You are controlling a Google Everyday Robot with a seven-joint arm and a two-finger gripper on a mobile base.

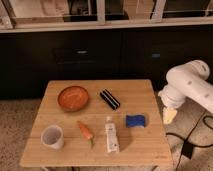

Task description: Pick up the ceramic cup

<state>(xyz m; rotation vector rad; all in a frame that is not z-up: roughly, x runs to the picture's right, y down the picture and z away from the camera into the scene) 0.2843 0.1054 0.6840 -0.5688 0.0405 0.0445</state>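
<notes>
Cup stood upright at the table's near-left corner, carrot and tube to its right. Farther back: sponge, bowl. Gripper hung off the right edge, well apart from the cup; grip state could not be told.

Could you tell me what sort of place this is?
Probably an office kitchen or break area: dark cabinets line the wall behind a wooden table holding an orange bowl, a white cup and a sponge. The gripper hangs off the table's right edge.

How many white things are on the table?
2: the ceramic cup at the front left corner, the white tube near front centre. The claw hangs beyond the table's right edge. None seems hidden.
</notes>
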